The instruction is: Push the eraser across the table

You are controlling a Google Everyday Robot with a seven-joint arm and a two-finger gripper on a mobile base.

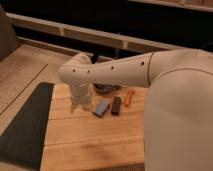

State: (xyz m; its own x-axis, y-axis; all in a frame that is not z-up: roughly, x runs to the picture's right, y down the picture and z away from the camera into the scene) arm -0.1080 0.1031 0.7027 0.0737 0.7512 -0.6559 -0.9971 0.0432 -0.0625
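End effector (80, 105) well above table (92, 142) and eraser (101, 108)

Nothing you could've read there, no text or labels; the gripper (80, 104) was well above the eraser (101, 108) on the table (90, 142).

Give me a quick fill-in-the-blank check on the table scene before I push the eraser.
1. The eraser lies on the table next to a narrow ___ bar.
2. The tool hangs over the table between the dark grey mat and the ___.
3. The small object past the bar, on the side away from the eraser, is ___.
Missing words: black; eraser; orange.
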